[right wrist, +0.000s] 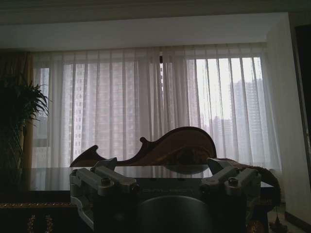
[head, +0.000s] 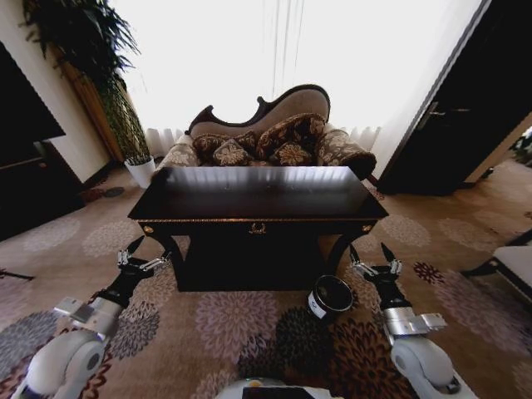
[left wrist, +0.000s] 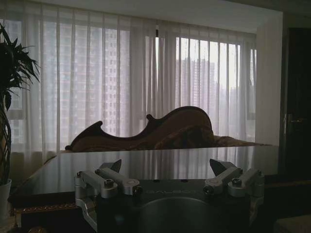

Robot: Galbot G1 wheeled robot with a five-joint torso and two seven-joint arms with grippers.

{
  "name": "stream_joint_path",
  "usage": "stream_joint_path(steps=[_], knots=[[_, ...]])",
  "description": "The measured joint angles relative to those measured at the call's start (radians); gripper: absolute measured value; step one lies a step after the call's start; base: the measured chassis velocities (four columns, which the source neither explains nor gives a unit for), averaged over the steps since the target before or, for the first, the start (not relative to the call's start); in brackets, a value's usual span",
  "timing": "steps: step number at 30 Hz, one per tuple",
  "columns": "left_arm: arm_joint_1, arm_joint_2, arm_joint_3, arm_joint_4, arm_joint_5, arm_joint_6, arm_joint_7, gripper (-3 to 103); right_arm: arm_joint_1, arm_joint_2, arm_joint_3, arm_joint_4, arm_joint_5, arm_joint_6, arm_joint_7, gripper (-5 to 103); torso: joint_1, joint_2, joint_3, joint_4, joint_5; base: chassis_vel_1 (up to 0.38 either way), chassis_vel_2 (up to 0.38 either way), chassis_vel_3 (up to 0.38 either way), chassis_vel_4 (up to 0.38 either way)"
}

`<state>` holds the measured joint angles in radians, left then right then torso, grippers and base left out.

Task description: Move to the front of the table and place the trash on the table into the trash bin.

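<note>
A: Why do the arms hang low?

B: The robot faces the counter from its front; the left gripper and right gripper wait short of the rail, fingers spread wide, holding nothing.

A: And the trash?

B: None can be made out on the glossy black top. The trash bin, a dark cylinder with a shiny rim, stands on patterned carpet by the curved right leg.
</note>
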<state>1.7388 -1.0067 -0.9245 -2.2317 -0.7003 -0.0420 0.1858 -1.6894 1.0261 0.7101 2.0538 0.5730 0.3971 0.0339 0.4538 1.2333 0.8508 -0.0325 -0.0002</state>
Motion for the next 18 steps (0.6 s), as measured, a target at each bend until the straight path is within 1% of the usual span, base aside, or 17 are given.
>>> stream_joint_path(steps=[11, 18], knots=[[0.0, 0.0, 0.0, 0.0, 0.0, 0.0, 0.0, 100, 0.0, 0.0, 0.0, 0.0, 0.0, 0.0, 0.0, 100, 0.0, 0.0, 0.0, 0.0002, -0.0001, 0.144, -0.144, -0.139, 0.147], [0.0, 0.0, 0.0, 0.0, 0.0, 0.0, 0.0, 100, 0.0, 0.0, 0.0, 0.0, 0.0, 0.0, 0.0, 100, 0.0, 0.0, 0.0, 0.0, 0.0, 0.123, -0.136, -0.132, 0.112]])
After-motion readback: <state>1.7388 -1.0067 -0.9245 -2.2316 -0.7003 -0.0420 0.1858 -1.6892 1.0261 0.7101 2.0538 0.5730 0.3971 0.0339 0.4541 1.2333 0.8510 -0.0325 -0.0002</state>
